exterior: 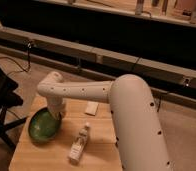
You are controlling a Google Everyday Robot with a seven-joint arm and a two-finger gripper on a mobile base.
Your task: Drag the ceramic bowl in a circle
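The step in hand appears to be the dragging itself: the gripper (pixel 56 115) is down at the round, shallow, glossy green ceramic bowl (pixel 40 127), meeting it at the rim on the side nearest the arm. The gripper is closed, but whether it is clamped on that rim cannot be told, since the wrist hides the contact.

To do the step well, the robot should press or hold lightly and evenly, so that the bowl slides flat on the pale wooden table (pixel 46 160) rather than tipping onto its far edge. A glossy bowl will probably slip easily, so a slow, steady sweep with constant height suits it best. The circle should be kept tight. The small clear plastic bottle (pixel 78 145) lies on its side near the bowl, on the side away from the table's left edge, and a wide loop could knock it. The bowl itself sits close to that left edge, so the outward part of the loop leaves little margin.

The long white perforated arm (pixel 88 91) reaches across from its bulky shoulder, well apart from the bowl, runs roughly level above the table, then bends at a rounded joint above the bowl and drops steeply to the rim. A small flat white block (pixel 92 107) lies beyond the bowl, under the arm.
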